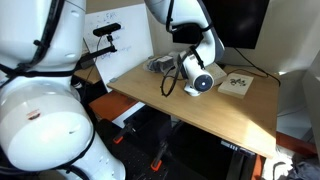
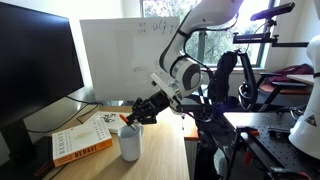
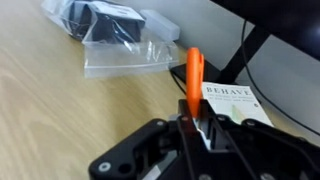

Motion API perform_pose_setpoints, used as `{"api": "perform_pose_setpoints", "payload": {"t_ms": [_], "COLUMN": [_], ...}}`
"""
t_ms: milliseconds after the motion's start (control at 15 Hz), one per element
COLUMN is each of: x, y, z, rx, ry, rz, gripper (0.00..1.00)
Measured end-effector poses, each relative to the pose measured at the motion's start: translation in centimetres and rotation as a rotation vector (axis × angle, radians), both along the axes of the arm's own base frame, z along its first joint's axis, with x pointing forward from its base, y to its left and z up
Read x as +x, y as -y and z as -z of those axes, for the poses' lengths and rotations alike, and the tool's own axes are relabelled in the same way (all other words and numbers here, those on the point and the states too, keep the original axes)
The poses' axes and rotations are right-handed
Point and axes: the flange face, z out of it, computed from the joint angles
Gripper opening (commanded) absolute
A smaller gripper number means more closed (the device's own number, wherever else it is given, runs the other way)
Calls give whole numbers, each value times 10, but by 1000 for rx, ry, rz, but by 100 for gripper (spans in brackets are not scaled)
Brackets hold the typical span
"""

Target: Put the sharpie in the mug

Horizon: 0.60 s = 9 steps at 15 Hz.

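My gripper point(image 3: 193, 112) is shut on the orange-red sharpie point(image 3: 194, 72), which sticks out past the fingertips. In an exterior view the gripper point(image 2: 132, 119) hangs tilted just above the white mug point(image 2: 130, 144), which stands on the wooden table beside the book. The sharpie's tip point(image 2: 123, 119) shows faintly at the fingertips, a little above the mug's rim. In an exterior view the gripper point(image 1: 189, 84) is low over the table and hides the mug. The mug is out of the wrist view.
A book titled BEHAVE point(image 3: 236, 106) point(image 2: 82, 141) point(image 1: 237, 84) lies next to the mug. A clear plastic bag with a dark object point(image 3: 108, 32) point(image 1: 160, 65) lies further along the table. A monitor point(image 2: 35, 60) and a whiteboard point(image 2: 125, 55) stand behind.
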Motion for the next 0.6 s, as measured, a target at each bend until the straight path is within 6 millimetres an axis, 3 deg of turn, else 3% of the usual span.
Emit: {"api": "perform_pose_setpoints", "payload": {"t_ms": [467,600], "x": [-7,-9], "y": [2,-3], "z": [1,-9], "rx": [-60,-121], "ry": [29,-21], "rz": [44,46], "gripper": [98,100]}}
